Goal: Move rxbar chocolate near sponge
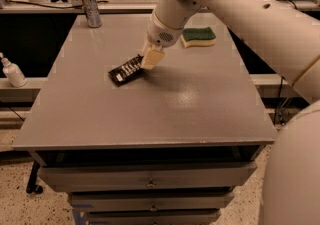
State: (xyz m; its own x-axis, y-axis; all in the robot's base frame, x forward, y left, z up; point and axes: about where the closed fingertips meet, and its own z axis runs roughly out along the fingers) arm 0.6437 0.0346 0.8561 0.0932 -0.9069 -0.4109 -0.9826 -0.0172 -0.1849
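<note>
The rxbar chocolate (125, 70), a flat black wrapper with white print, lies on the grey table (150, 114) left of centre, its right end lifted slightly. My gripper (150, 60) reaches down from the arm and is shut on that right end. The sponge (198, 36), green on top with a yellow body, sits at the back of the table, up and to the right of the gripper and well apart from the bar.
A metal can (90, 0) stands at the table's back left corner. A white bottle (11, 71) sits on a shelf off the left edge. Drawers (150, 181) run below the front edge. My large white arm (280, 34) covers the right side.
</note>
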